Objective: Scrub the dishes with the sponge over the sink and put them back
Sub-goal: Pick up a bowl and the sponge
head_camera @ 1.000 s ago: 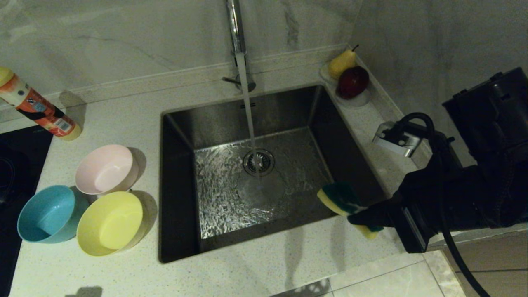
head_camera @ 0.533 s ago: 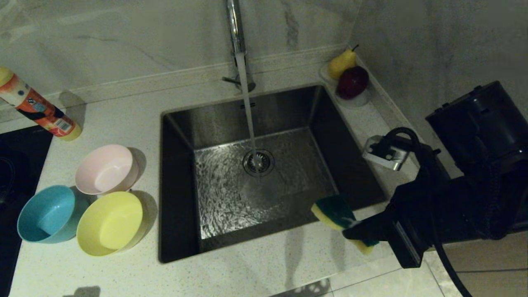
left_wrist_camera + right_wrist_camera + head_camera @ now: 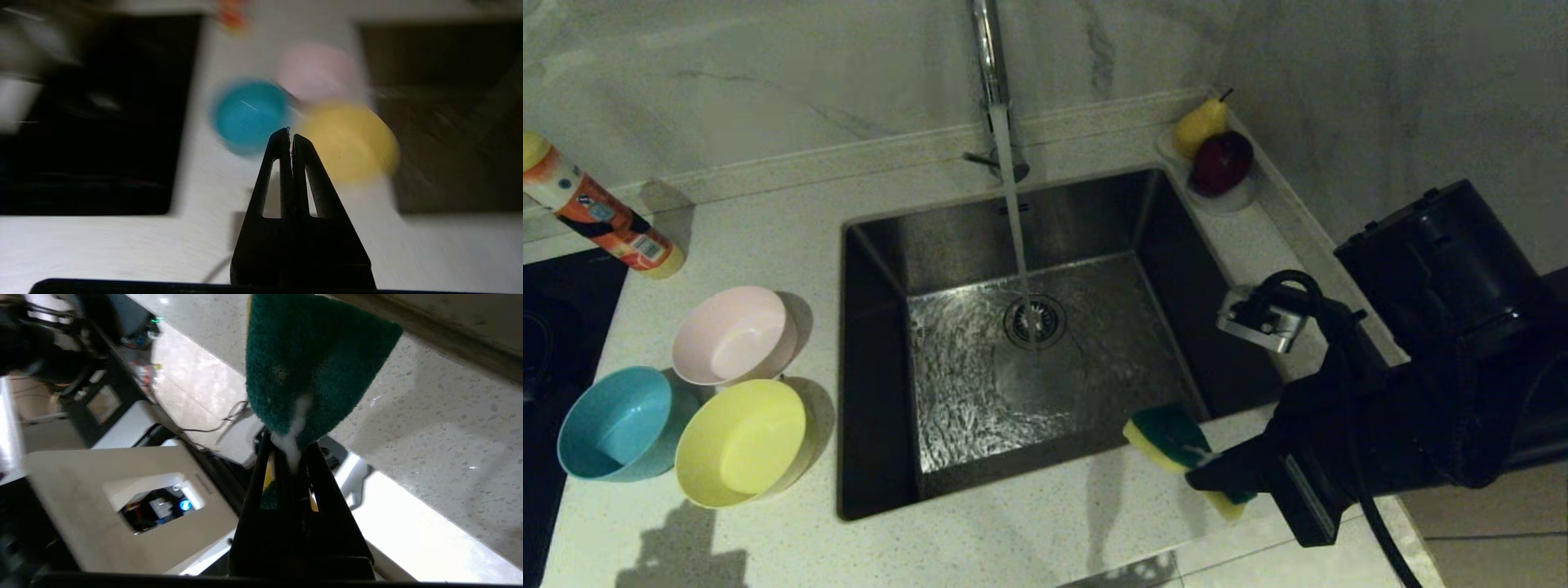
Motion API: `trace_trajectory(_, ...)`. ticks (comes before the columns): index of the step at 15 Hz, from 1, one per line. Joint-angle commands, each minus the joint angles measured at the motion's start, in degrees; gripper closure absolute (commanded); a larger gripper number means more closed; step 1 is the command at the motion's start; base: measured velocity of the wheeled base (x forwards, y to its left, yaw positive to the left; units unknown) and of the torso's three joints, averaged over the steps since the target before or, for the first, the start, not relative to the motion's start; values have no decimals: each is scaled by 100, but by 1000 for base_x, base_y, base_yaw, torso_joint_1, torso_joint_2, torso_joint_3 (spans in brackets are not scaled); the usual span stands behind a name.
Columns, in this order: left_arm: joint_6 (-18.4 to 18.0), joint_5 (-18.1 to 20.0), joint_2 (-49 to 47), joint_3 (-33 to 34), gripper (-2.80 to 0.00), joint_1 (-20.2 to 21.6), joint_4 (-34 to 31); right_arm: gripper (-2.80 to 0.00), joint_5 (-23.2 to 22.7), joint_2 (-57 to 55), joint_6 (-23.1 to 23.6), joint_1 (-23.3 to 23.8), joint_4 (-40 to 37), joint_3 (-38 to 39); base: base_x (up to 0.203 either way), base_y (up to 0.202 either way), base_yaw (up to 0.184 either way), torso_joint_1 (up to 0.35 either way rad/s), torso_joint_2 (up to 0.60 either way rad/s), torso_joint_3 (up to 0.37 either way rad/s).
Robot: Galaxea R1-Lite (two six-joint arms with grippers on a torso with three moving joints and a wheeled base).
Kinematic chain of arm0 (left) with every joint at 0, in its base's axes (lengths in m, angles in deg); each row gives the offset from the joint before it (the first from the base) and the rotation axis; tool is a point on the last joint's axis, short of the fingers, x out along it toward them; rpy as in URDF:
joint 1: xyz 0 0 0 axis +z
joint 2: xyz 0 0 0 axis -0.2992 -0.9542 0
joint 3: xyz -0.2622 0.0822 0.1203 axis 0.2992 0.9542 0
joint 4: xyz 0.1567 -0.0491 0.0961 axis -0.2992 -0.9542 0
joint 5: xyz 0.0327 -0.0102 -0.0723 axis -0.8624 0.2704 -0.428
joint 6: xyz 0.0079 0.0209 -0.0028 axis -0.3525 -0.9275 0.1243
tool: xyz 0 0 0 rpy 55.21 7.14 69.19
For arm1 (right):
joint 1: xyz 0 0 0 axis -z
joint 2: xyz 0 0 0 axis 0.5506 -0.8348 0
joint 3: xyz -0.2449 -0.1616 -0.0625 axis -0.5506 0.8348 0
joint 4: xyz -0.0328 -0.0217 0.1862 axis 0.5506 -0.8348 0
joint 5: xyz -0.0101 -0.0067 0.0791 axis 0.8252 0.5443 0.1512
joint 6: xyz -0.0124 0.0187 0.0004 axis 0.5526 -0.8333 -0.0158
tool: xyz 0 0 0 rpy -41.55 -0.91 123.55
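My right gripper (image 3: 1205,478) pinches the sponge (image 3: 1168,433) by one end, green scouring face up, over the counter just in front of the near right corner of the sink (image 3: 882,359); in the sink the tap (image 3: 990,57) runs water onto the drain. My left gripper (image 3: 289,136) hangs above the counter (image 3: 1029,539), fingers pressed together on nothing. The pink bowl (image 3: 734,335), blue bowl (image 3: 617,423) and yellow bowl (image 3: 742,441) cluster on the counter left of the sink.
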Motion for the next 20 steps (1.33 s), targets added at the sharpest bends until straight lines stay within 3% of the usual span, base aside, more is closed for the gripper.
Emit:
trace_trajectory(1, -59, -976, -1042, -981, 0, -26, -128, 0, -438, 168, 19, 256, 29, 101, 0, 0, 0, 0, 0, 0)
trace_trajectory(6, -39, -1566, -2791, -1423, 0, -14, -192, 0, -479, 193, 4, 317, 170, 64, 0, 0, 0, 0, 0, 0)
trace_trajectory(9, 378, -1892, -3998, -1685, 0, 5, -143, 0, -478, 272, -94, 317, 34, 5, 0, 0, 0, 0, 0, 0)
trace_trajectory(12, 842, -1915, -5330, -2020, 0, 207, -32, 0, -470, 298, -189, 317, 15, 49, 0, 0, 0, 0, 0, 0)
trace_trajectory(13, 1005, -1773, -5702, -2220, 0, 364, -8, 0, -470, 269, -194, 317, 15, 66, 0, 0, 0, 0, 0, 0)
trace_trajectory(16, 1478, -772, -6444, -2929, 0, 1319, -68, 0, -479, 218, -207, 322, 15, 99, 0, 0, 0, 0, 0, 0)
trace_trajectory(20, 1592, 740, -6730, -3092, 0, 2526, -82, 0, -469, 140, -197, 317, 24, 76, 0, 0, 0, 0, 0, 0)
